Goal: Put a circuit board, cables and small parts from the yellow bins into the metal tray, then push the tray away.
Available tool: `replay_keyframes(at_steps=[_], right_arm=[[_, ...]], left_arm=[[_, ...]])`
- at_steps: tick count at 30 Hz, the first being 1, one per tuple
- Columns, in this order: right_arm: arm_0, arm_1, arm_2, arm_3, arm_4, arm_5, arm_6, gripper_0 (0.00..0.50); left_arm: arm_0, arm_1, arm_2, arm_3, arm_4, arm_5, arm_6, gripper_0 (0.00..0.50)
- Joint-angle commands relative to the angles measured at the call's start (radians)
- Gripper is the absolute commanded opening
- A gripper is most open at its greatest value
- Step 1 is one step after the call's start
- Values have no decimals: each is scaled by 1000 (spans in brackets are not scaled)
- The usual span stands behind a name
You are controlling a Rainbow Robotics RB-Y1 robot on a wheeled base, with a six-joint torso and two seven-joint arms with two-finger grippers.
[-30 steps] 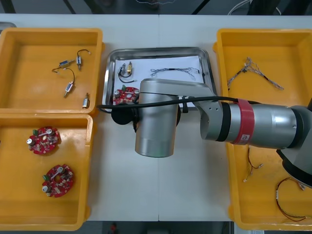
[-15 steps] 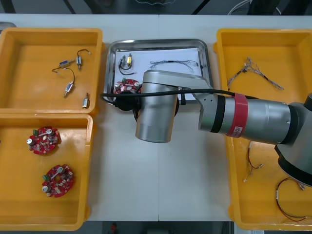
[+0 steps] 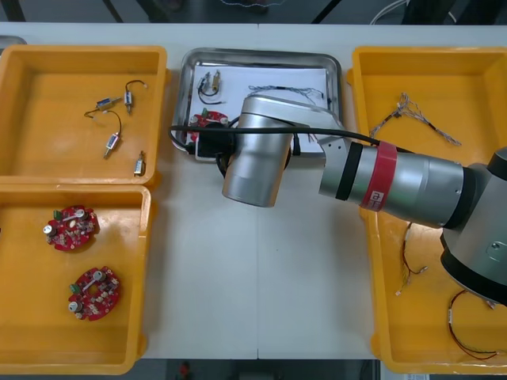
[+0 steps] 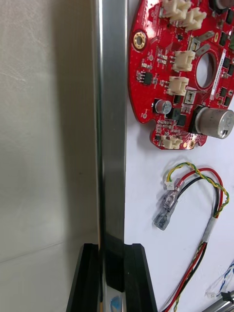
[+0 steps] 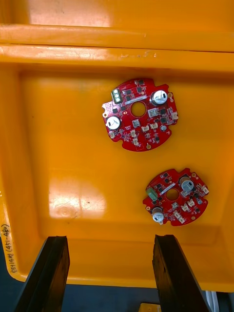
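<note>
The metal tray (image 3: 261,57) lies at the far middle of the table, white inside. It holds a red circuit board (image 3: 207,120), a small metal part (image 3: 211,82) and a blue and white cable (image 3: 285,93). My right gripper (image 4: 113,275) is shut on the tray's near rim (image 4: 111,122); in the front view it sits under the silver wrist at the middle of that rim. Just inside the rim lie the circuit board (image 4: 180,73) and a red and yellow cable (image 4: 195,195). My left gripper (image 5: 109,273) hangs open above a bin.
Two circuit boards (image 3: 71,227) (image 3: 93,291) lie in the near left yellow bin (image 3: 146,269). Small metal parts (image 3: 119,119) lie in the far left bin. The right bins hold cables (image 3: 416,115) (image 3: 467,324). My right arm spans the near edge of the tray.
The right gripper has slid the tray away, toward the far edge of the table, with its contents riding along. The left arm has not moved.
</note>
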Motion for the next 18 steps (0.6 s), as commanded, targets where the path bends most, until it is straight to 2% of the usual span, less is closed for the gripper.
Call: replay_keyframes(at_steps=[1,18], right_arm=[[-57,25,-33,17,-1,-40,41,0],[-71,30,-33,78,34,-151,101,0]], left_arm=[[21,38,29,-26,7,6,-81,500],[21,38,29,-26,7,6,-81,500]])
